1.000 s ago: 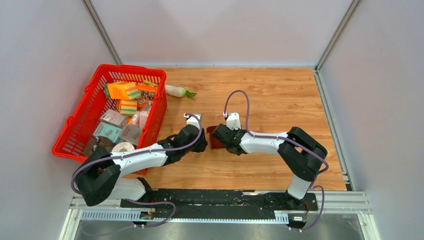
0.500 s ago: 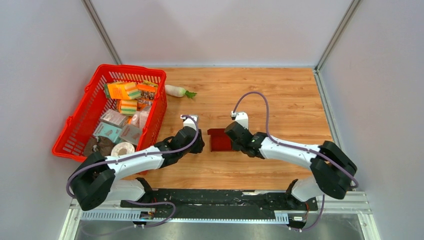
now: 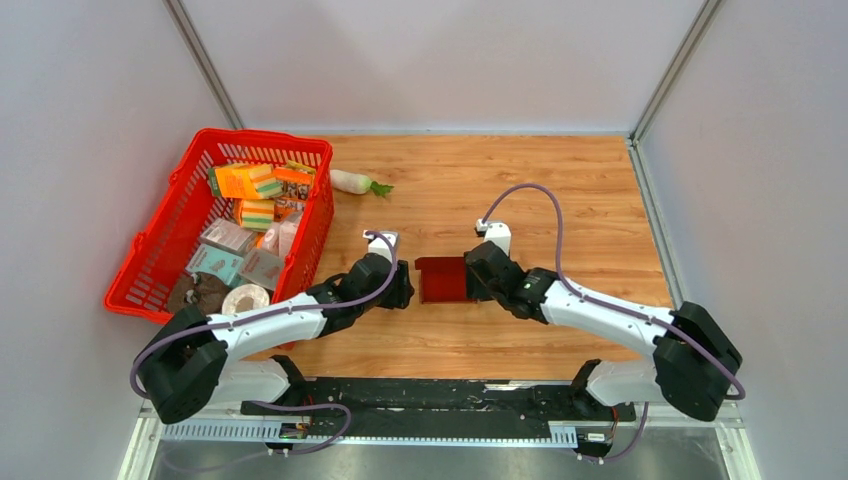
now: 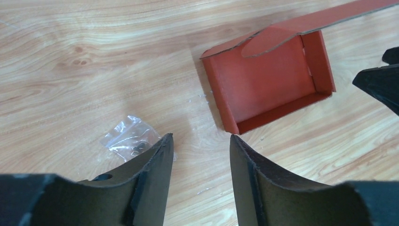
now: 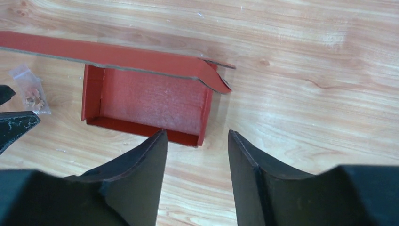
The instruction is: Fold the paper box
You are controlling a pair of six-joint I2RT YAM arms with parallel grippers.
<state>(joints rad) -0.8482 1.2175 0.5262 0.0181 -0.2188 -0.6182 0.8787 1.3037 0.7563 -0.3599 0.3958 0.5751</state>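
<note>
The paper box (image 5: 150,101) looks light, thin, easily creased: pinch its open lid flap by the edge. Your left gripper (image 4: 201,137) and right gripper (image 5: 196,133) gape, empty.

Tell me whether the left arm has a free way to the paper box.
Probably yes: the left gripper hangs open just short of the paper box, only bare table between them.

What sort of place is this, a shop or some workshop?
Probably a robot test cell: plain white walls box in a wooden table, two robot arms are bolted to a metal rail, and a red basket holds assorted packets.
</note>
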